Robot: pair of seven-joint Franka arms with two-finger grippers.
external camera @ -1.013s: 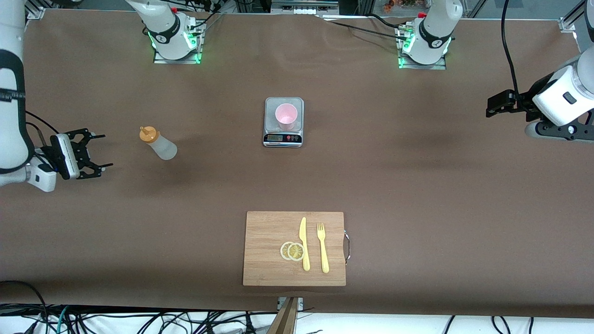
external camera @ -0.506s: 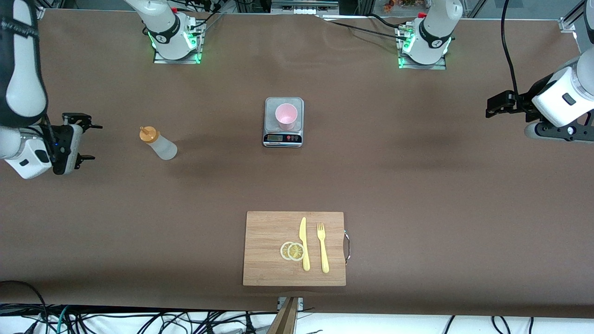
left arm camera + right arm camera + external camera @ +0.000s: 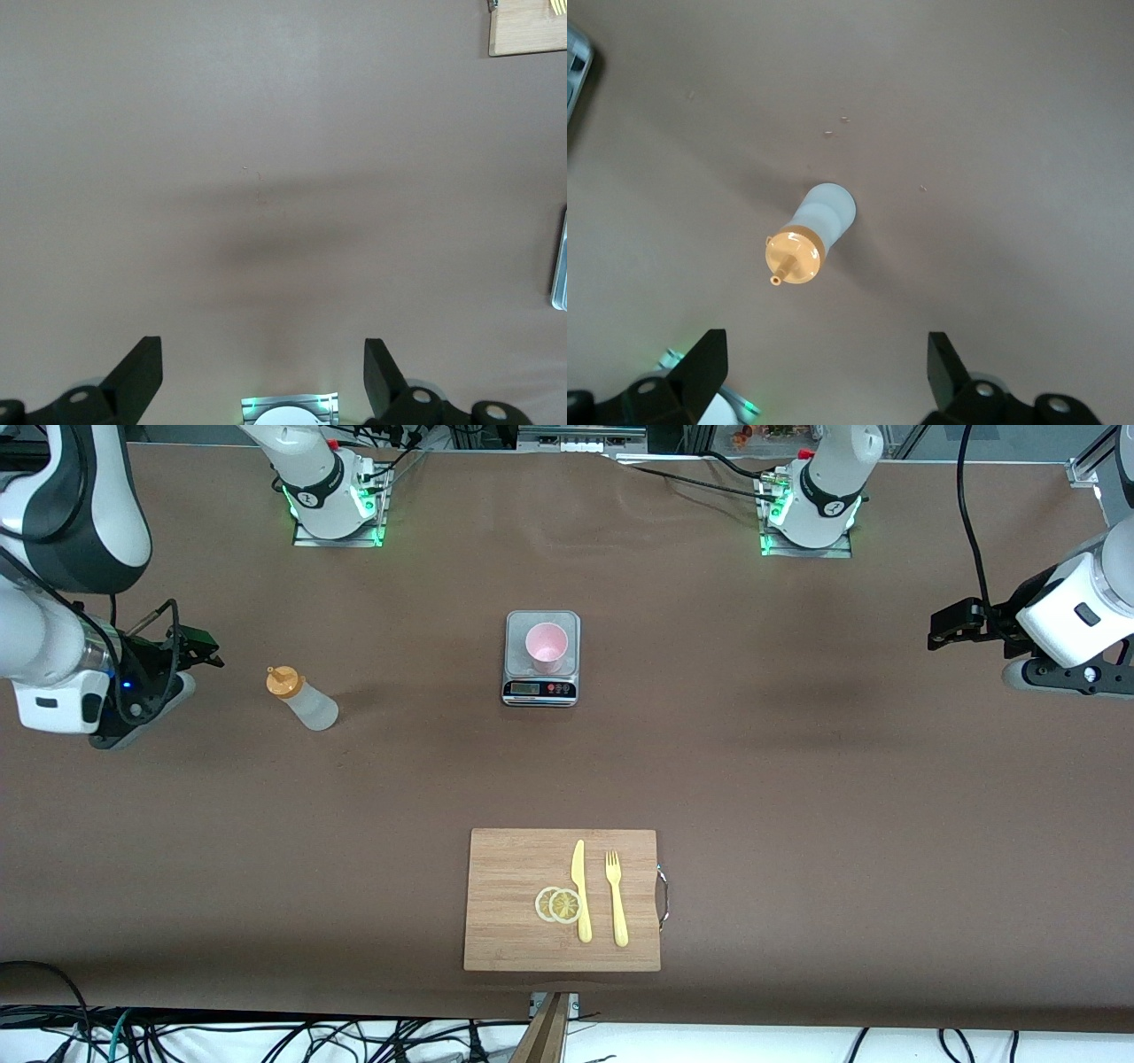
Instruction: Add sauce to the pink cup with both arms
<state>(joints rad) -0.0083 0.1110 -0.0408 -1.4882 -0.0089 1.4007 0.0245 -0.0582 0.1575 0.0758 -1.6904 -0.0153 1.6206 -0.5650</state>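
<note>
Sauce [image 3: 301, 700] stands upright on table [image 3: 797, 779] toward the right arm's end, well apart from pink cup [image 3: 546, 646] (which sits on scale [image 3: 541, 658]). Right gripper [image 3: 190, 657] hangs near the bottle, fingers spread wide, nothing held. Left gripper [image 3: 946, 624] waits over its own end, fingers wide, nothing held.

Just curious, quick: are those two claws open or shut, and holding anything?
Left gripper: open, empty, over bare table.
Right gripper: open, empty, beside the sauce.
</note>
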